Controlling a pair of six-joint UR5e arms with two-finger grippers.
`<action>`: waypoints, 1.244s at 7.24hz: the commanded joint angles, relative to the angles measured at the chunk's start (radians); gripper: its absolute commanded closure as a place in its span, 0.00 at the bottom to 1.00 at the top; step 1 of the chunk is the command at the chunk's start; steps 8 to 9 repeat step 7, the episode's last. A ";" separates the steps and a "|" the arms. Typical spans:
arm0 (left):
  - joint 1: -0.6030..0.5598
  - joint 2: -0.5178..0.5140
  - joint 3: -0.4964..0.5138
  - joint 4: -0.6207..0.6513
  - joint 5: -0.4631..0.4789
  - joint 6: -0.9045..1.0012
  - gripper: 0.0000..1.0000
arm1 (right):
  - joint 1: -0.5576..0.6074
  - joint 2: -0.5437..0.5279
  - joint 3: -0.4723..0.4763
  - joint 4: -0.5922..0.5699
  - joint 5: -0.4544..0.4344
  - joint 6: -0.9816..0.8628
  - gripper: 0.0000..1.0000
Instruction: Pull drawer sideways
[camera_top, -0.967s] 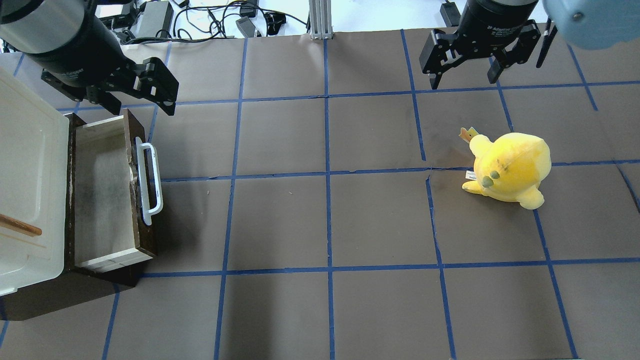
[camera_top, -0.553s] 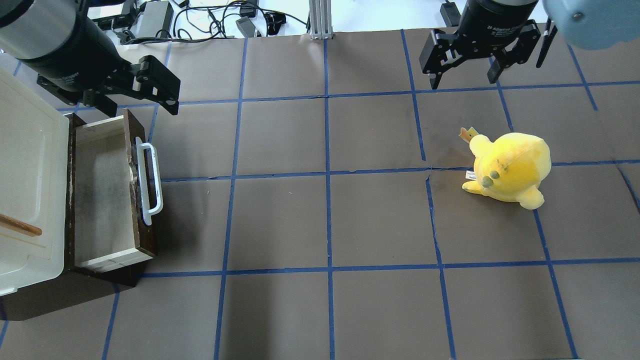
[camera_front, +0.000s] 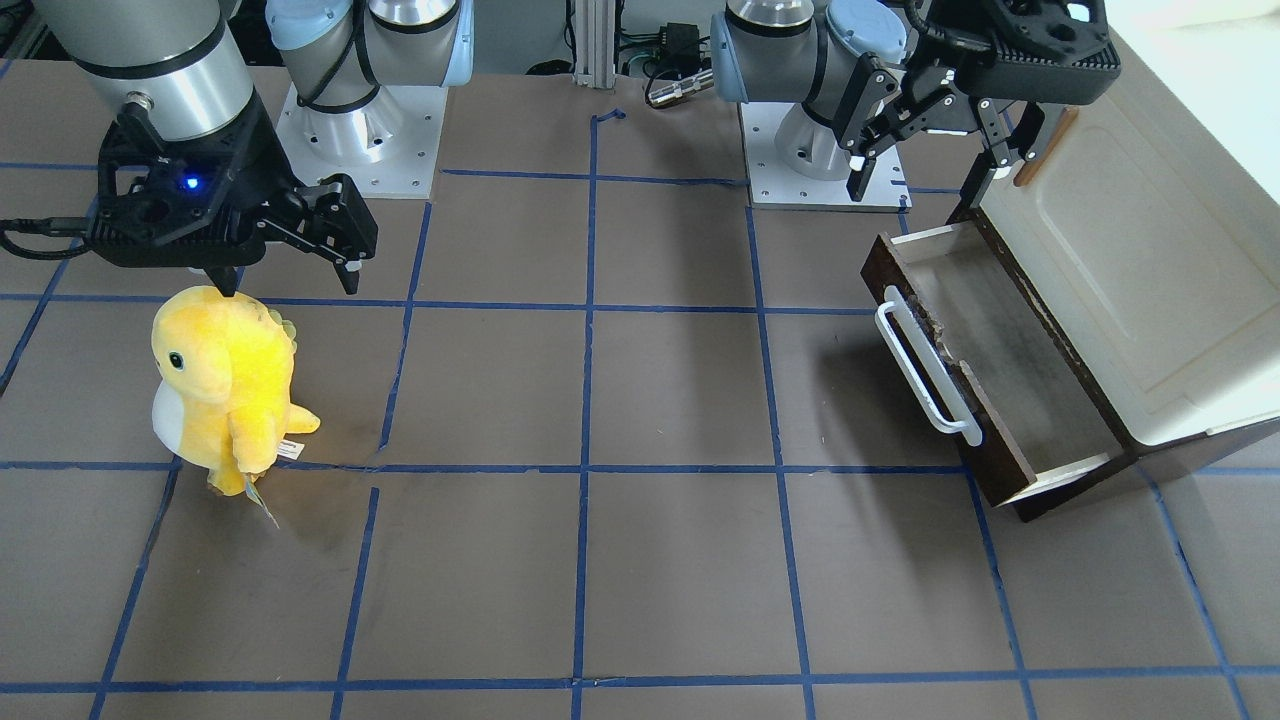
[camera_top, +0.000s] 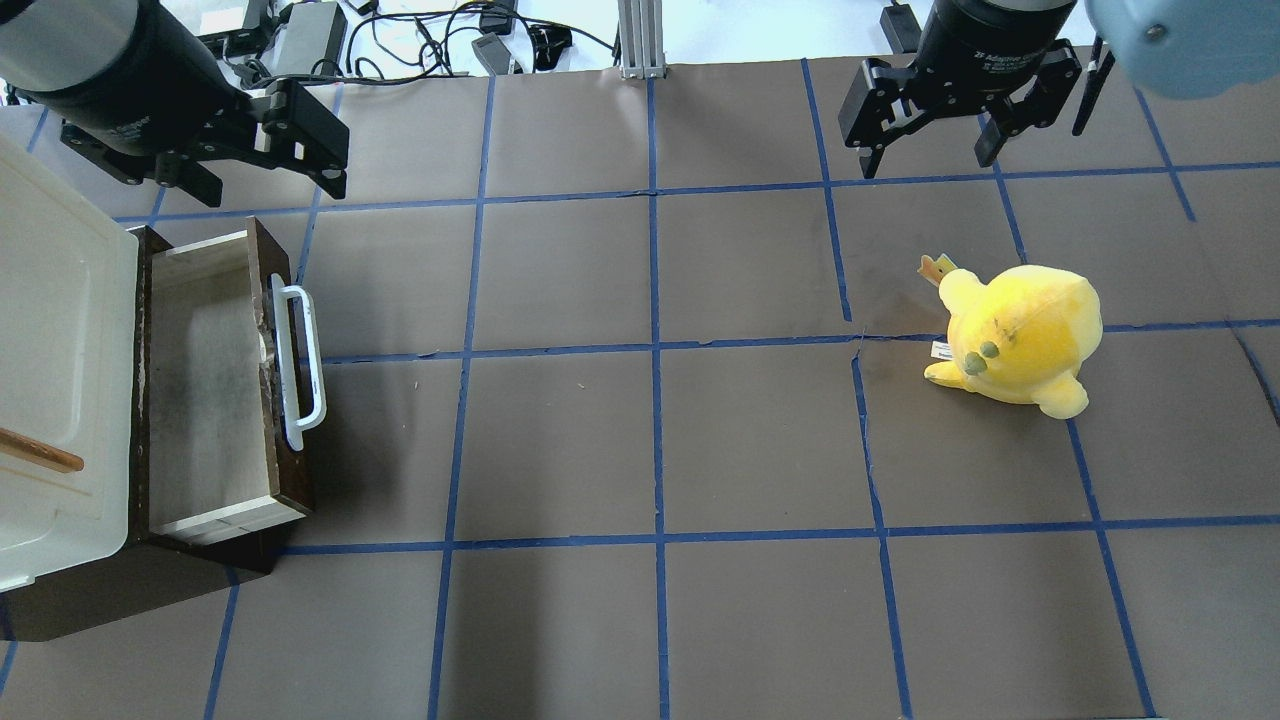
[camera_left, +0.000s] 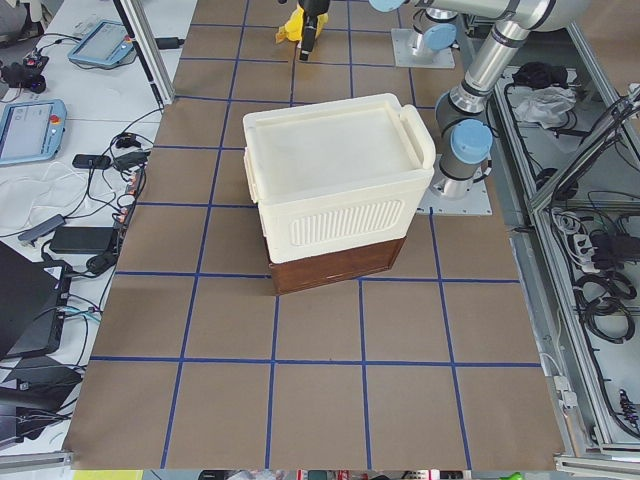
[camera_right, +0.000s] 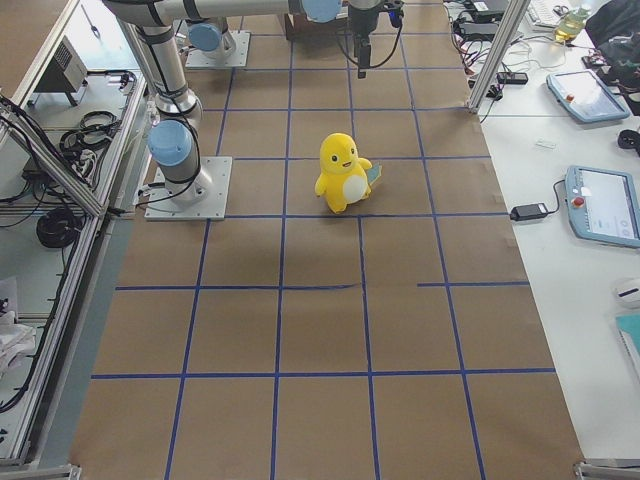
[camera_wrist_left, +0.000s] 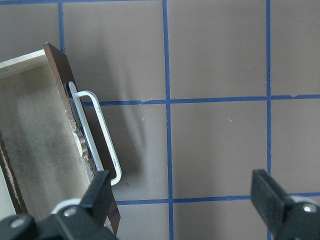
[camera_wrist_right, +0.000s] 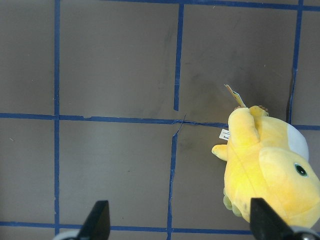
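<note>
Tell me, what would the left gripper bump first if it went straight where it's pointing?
Probably the bare table mat, right beside the white handle of the drawer. One finger might clip the handle; depth is unclear.

- Brown table cover (camera_top: 760, 440) is lying flat, blue tape lines (camera_top: 560, 348) crossing it in a grid.
- White bench (camera_right: 560, 330) is carrying a tablet (camera_right: 603, 205).
- Aluminium post (camera_top: 640, 40) is standing at the table's edge.

Dark-fronted drawer (camera_top: 215, 390), pulled open, white bar handle (camera_top: 298, 362)

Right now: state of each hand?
Left hand: open, holding nothing.
Right hand: open, holding nothing.
</note>
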 joint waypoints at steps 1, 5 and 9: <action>0.001 -0.027 0.034 0.018 0.012 -0.034 0.00 | 0.000 0.000 0.000 0.000 0.000 0.000 0.00; -0.006 -0.093 0.095 0.018 0.011 -0.037 0.00 | 0.000 0.000 0.000 0.000 0.000 0.000 0.00; -0.006 -0.092 0.092 0.023 0.011 -0.036 0.00 | 0.000 0.000 0.000 0.000 0.000 0.000 0.00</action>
